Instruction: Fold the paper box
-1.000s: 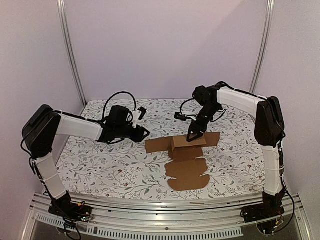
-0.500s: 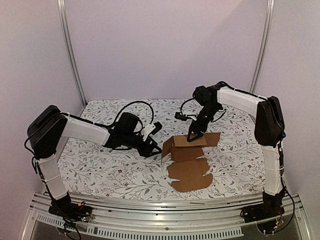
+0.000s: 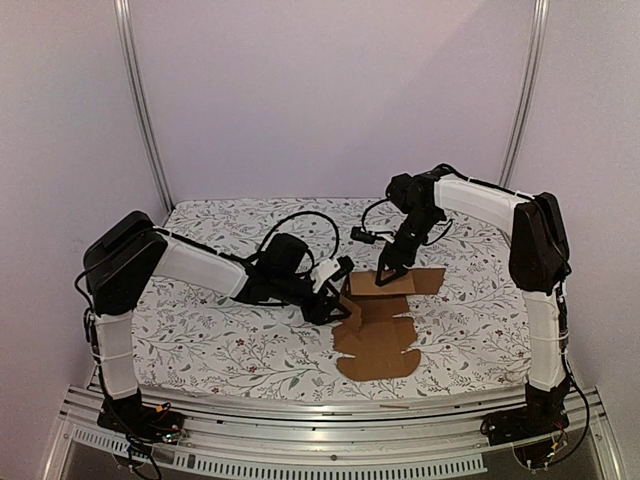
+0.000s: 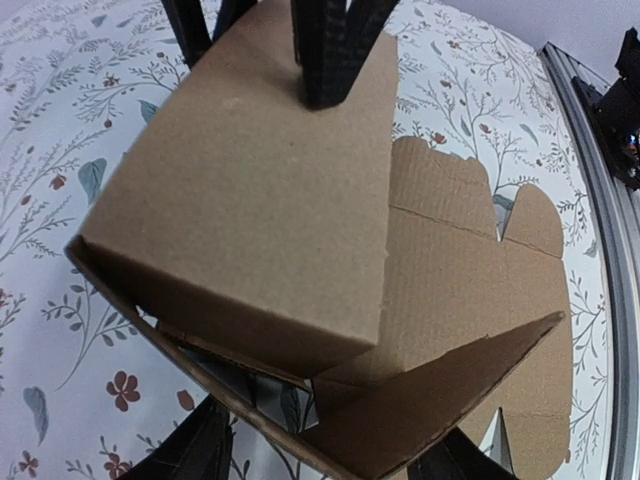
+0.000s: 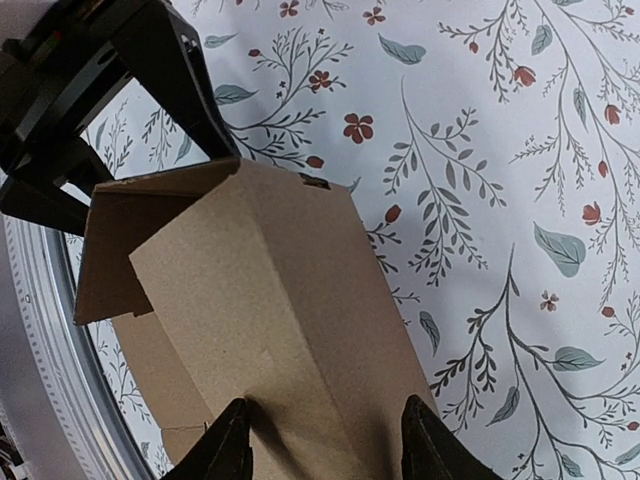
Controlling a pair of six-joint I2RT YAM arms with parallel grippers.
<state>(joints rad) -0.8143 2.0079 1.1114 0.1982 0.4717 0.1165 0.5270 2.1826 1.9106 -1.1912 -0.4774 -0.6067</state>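
Lying a little right of centre on the flowered tabletop (image 3: 220, 335), the paper box (image 3: 380, 340) is partly formed: rounded flaps spread flat toward the bottom of the overhead frame, while a panel is raised above them near the middle. The right tool (image 3: 385, 275) comes down from the upper right onto that raised panel. Its fingers (image 5: 228, 448) stand about halfway apart with cardboard between and under them, and I cannot tell whether they pinch it or merely press on it. The left tool (image 3: 335, 290) reaches in from the left, just beside the raised part. In its wrist view its fingers (image 4: 200, 450) sit wide apart at the bottom edge, gripping nothing, with an upturned side flap crossing the gap between them. Whether either finger touches the flap is unclear.
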